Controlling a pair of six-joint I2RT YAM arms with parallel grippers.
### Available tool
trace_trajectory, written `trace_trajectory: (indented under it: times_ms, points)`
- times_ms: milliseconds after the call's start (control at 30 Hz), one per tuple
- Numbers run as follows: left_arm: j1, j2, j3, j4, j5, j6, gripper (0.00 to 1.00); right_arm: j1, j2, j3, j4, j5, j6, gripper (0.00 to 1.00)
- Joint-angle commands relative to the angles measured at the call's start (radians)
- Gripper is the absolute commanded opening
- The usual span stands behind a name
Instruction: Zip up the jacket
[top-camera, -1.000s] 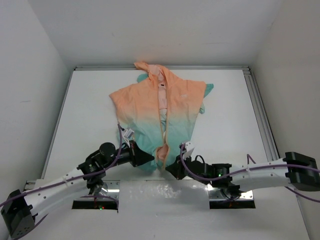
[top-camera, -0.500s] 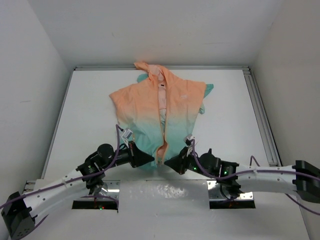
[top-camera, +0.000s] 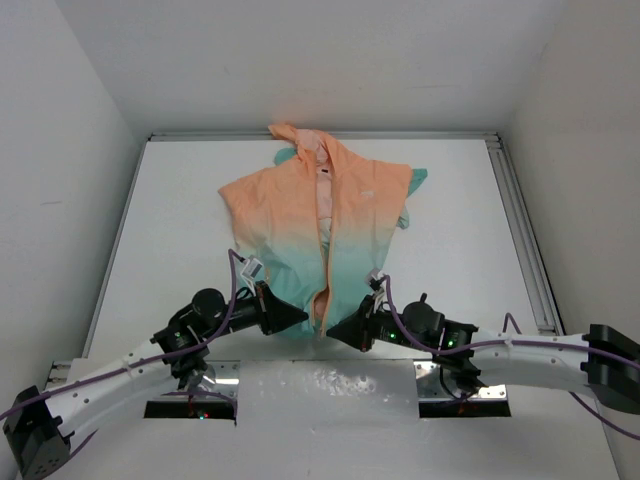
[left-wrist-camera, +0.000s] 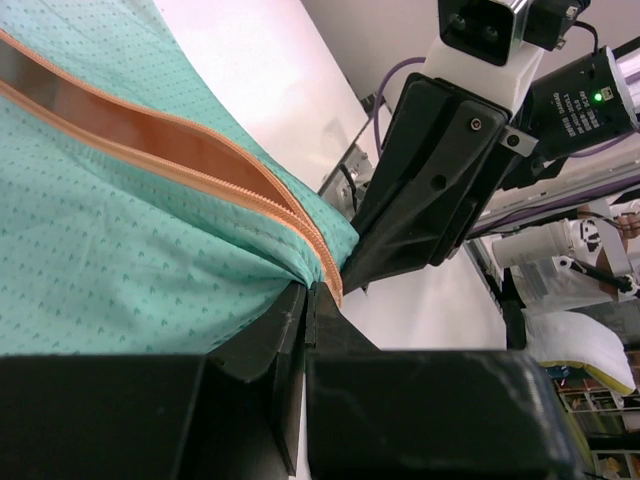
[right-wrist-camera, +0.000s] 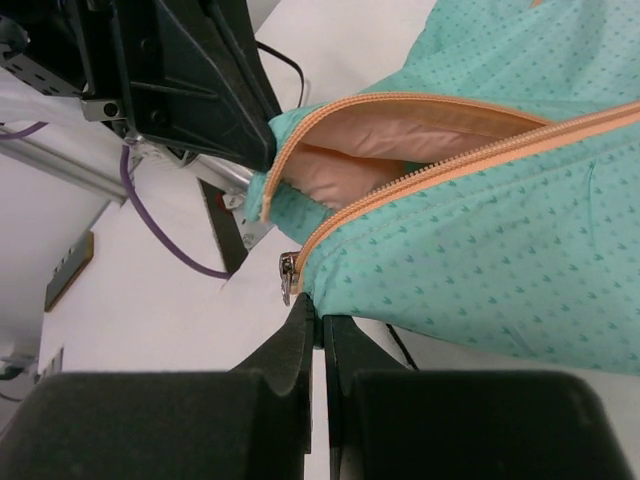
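Seen from the top external camera, a small thin hooded jacket (top-camera: 300, 215), peach-orange above and fading to teal below, lies flat in the middle of the white table (top-camera: 180, 200). Its hood points to the far wall and its front is parted along the orange zipper (top-camera: 323, 262). The left gripper (top-camera: 303, 318) and the right gripper (top-camera: 333, 333) meet at the near teal hem, one on each side of the zipper's lower end and very near each other. Loose purple cable (top-camera: 235, 268) loops over the left arm, just beside the hem. In the left wrist view, the left gripper (left-wrist-camera: 310, 295) has its black fingers pressed together on the hem edge of the jacket (left-wrist-camera: 120, 250), right where the zipper (left-wrist-camera: 180, 140) tape ends. The black wedge of the right gripper (left-wrist-camera: 355, 272) crowds in from the right, almost touching that same corner. In the right wrist view, the right gripper (right-wrist-camera: 318, 318) is clamped on the other hem corner of the jacket (right-wrist-camera: 480, 260), just under a small metal slider (right-wrist-camera: 287, 272) at the foot of the zipper (right-wrist-camera: 440, 160). The two front edges gape apart there, showing peach lining. The left gripper (right-wrist-camera: 258, 140) fills the upper left at the opposite corner, and the cable (right-wrist-camera: 170, 245) hangs below it.
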Motion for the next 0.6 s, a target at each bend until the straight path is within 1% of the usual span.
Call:
trace_trajectory:
  times_ms: [0,100,567]
  points:
    - [0.008,0.008,-0.005,0.064,-0.014,0.019,0.0,0.001,0.012,0.006,0.09,-0.034,0.027,0.0]
    - [0.008,0.017,-0.007,0.072,-0.017,0.025,0.0,0.0,0.015,-0.005,0.118,-0.03,0.041,0.0]
    - [0.008,0.023,-0.031,0.118,-0.013,0.016,0.0,0.001,0.024,-0.003,0.124,0.016,0.041,0.0]
